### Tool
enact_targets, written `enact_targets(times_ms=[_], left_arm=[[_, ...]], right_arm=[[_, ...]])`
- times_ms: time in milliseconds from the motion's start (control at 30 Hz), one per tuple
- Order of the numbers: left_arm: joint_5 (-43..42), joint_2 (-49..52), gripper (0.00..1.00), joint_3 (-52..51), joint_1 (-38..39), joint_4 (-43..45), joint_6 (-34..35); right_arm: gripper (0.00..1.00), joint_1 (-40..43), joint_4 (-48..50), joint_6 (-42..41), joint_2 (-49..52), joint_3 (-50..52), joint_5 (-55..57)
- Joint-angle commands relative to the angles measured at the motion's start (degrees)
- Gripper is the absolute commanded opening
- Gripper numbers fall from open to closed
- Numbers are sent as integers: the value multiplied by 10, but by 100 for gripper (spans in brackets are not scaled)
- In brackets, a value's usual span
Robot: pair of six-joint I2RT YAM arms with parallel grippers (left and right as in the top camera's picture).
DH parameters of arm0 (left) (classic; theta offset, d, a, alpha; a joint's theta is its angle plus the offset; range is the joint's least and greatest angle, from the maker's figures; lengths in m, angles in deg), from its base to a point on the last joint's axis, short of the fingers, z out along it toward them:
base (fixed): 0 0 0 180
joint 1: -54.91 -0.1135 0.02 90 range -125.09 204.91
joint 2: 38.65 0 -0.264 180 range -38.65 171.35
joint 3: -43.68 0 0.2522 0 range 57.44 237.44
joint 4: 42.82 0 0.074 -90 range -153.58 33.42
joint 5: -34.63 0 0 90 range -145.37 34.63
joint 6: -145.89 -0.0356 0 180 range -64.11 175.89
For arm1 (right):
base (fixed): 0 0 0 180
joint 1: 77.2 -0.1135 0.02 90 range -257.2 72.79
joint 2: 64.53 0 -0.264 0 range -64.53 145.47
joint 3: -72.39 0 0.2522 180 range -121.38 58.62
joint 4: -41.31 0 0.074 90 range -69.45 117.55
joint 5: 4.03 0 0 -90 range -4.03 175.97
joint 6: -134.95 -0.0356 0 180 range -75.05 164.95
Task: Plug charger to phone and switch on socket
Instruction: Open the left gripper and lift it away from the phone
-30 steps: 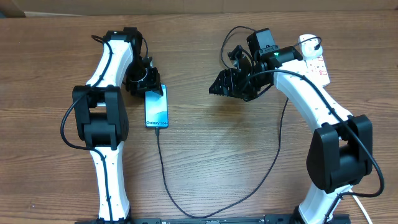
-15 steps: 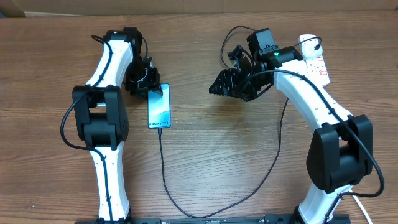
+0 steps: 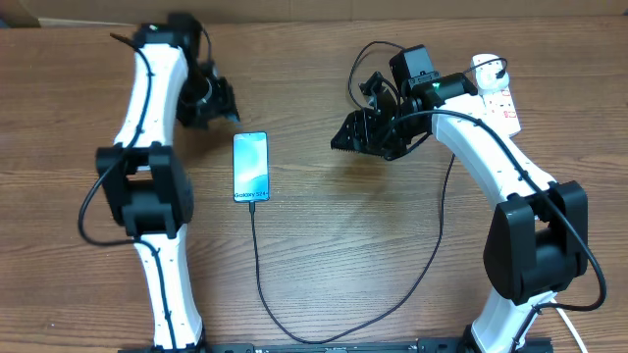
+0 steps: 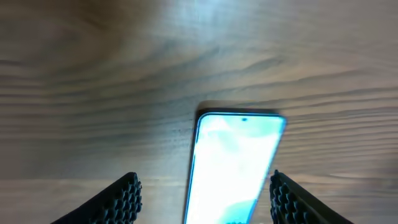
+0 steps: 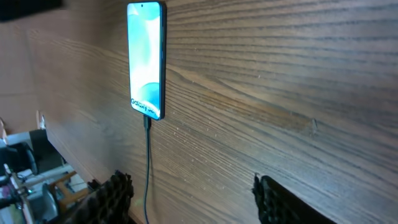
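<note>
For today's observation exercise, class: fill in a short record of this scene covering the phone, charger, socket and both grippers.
phone: flat on table, screen up
charger: plugged into phone's lower edge
socket: table's far right, switch unreadable
left gripper: open, empty, apart from phone
right gripper: open, empty

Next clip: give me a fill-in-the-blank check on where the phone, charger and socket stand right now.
1. The phone lies screen ___.
2. The charger enters the phone's edge nearest its ___ text.
3. The socket lies beside the ___ arm.
4. The left gripper is ___ and empty.
Missing: up; Galaxy S24; right; open
</note>
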Motion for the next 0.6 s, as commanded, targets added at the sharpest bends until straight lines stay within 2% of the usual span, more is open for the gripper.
enact_targets(times_ms=[0,200,333,567], left_arm=[[9,-96,63,52,0,-8,14],[14,-203,64,54,0,-10,25],[30,-264,64,54,-1,-22,33],[69,-330,65,54,-1,-55,46]], right_arm=[[61,-2,-1,9,-21,-12,1],[61,0,-11,17,-64,-16,4],[61,3,-41,17,-105,-37,45],[69,33,-102,16,-191,-71,132]])
